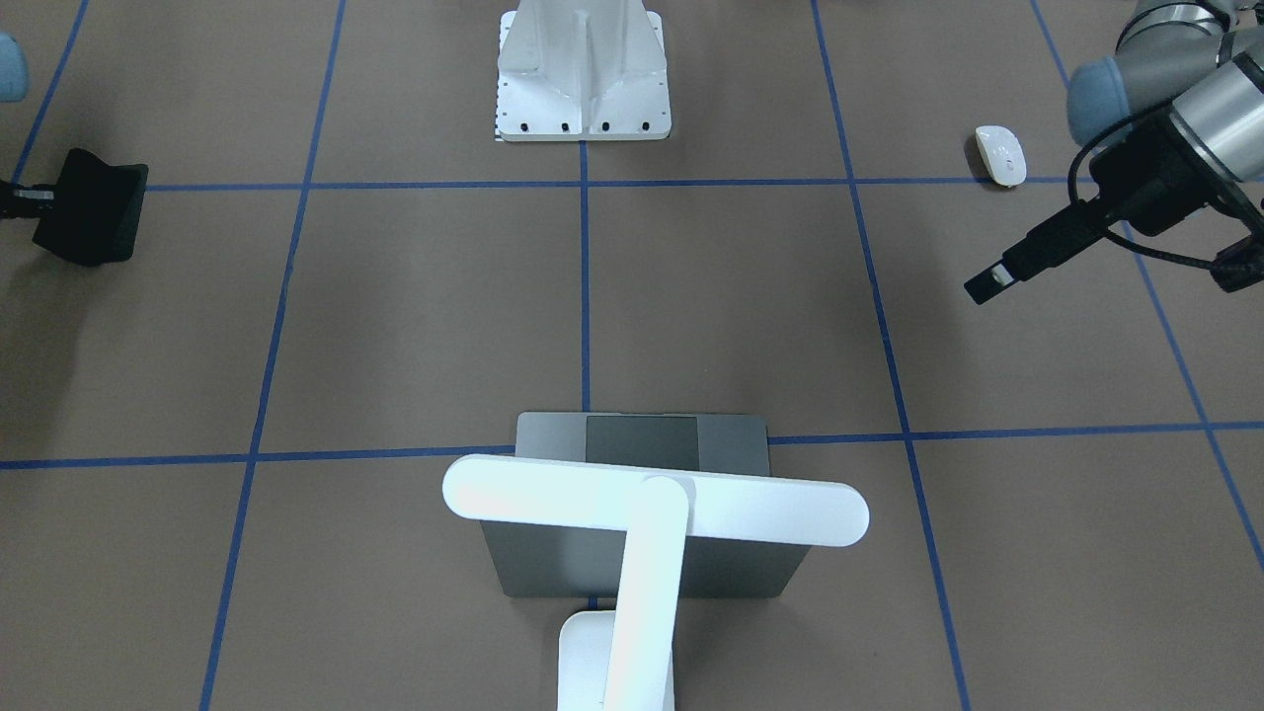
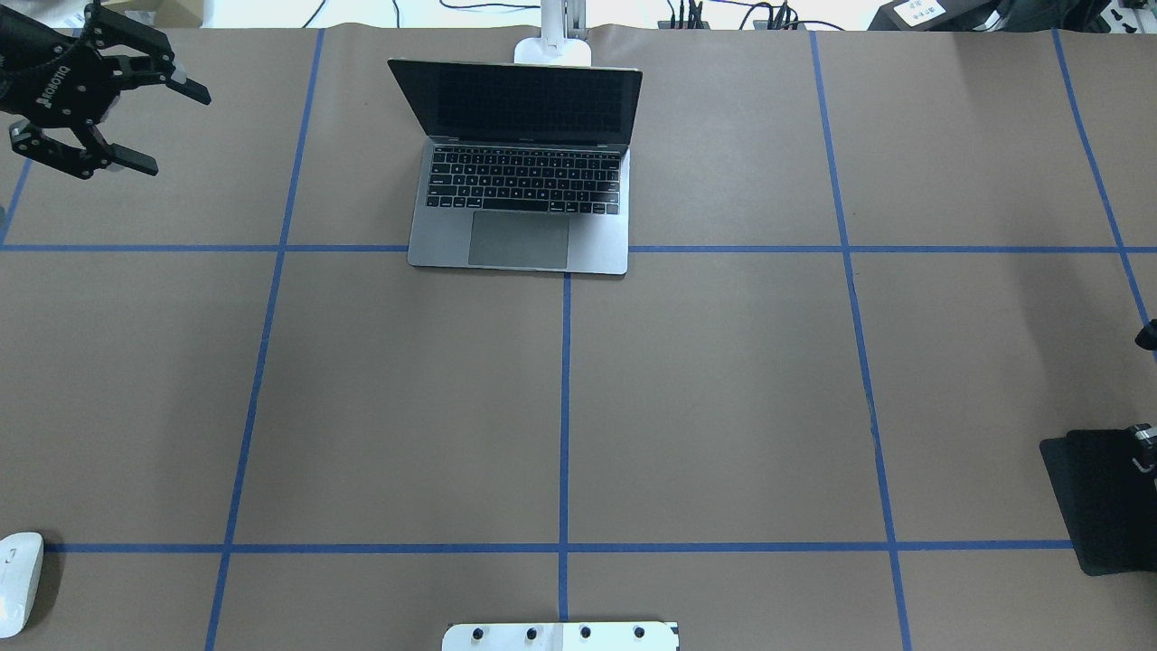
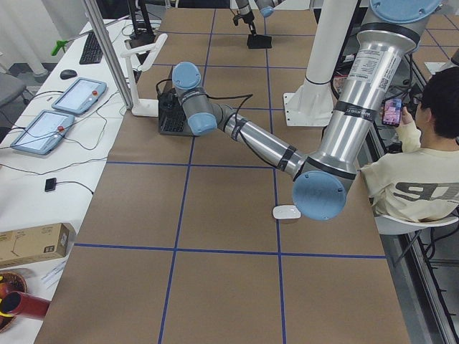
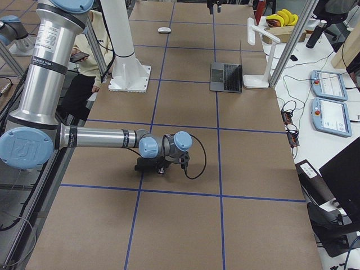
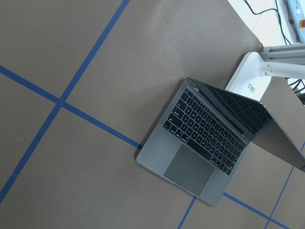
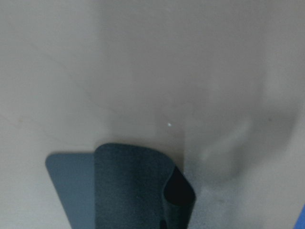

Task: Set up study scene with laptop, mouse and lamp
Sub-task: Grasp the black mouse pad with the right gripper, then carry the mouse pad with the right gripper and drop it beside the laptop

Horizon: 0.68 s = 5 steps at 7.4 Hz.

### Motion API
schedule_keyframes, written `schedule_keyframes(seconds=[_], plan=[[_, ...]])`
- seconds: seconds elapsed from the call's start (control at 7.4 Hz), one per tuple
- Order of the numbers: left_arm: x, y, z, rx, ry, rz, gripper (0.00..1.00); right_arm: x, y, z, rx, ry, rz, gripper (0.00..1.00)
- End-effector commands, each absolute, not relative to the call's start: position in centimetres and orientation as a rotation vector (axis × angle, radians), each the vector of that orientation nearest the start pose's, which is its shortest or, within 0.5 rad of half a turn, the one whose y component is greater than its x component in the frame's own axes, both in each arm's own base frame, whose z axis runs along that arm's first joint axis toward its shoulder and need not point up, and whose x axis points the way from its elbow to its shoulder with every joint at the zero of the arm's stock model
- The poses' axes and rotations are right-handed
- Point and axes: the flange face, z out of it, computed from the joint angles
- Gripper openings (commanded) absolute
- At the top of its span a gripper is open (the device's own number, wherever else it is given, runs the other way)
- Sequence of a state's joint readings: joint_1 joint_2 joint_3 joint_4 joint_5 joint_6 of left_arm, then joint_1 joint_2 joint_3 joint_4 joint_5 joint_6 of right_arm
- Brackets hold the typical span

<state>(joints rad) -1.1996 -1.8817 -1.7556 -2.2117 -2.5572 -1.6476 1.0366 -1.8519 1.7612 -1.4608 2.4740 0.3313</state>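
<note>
The open grey laptop [image 2: 520,208] sits at the table's far middle, and shows in the left wrist view [image 5: 200,143]. The white lamp stands just behind it, its base [image 2: 553,50] on the table and its bar head [image 1: 553,499] over the laptop. The white mouse [image 2: 18,579] lies at the near left edge, also in the front view [image 1: 1000,155]. My left gripper [image 2: 172,131] is open and empty, held high at the far left. My right gripper [image 2: 1143,452] is at the right edge, shut on a thin black pad [image 2: 1089,502] whose edge curls in the right wrist view [image 6: 143,191].
A white ribbed bracket [image 1: 583,79] is bolted at the near middle of the table. Blue tape lines grid the brown surface. A person [image 3: 419,165] sits beside the robot. Tablets and cables lie beyond the far table edge [image 4: 329,84].
</note>
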Motion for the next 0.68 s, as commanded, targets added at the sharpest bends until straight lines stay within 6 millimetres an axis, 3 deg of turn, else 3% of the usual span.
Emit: schedule_keyframes(seconds=[0.0,0.54], plan=[[13.3,-54.8,33.3,-0.110,1.332,-0.463,0.99,-13.7,-37.5,62.3,-0.279,-0.860,-0.188,0.00],[7.5,-55.7,41.8,0.010,1.251,-0.429,0.99,-15.1,-48.3,48.7,-0.183,-0.828,-0.142,0.00]])
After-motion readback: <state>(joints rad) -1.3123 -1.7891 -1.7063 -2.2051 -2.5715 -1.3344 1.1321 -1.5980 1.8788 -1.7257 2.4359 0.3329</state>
